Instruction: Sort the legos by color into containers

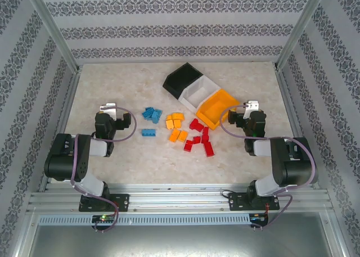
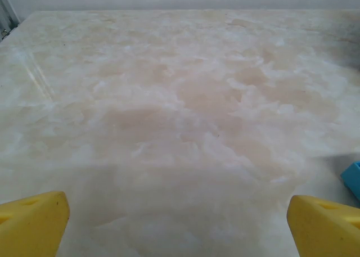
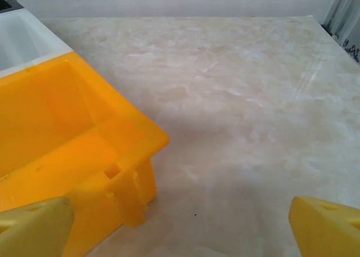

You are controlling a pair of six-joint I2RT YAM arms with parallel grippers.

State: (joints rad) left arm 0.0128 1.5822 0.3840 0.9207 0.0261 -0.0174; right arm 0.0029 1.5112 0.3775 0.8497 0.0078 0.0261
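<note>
Resting spread-jawed and empty, left gripper and right gripper flank the legos lying loose between them; containers stand just left of the right one. Legos are likely light, rigid, slick (pinch opposite flat sides).

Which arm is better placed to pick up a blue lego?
Left, probably. The open left pincer sits nearest the blue legos, one showing at its wrist view's edge; the right pincer is by the orange-yellow bin, beyond the red legos.
</note>
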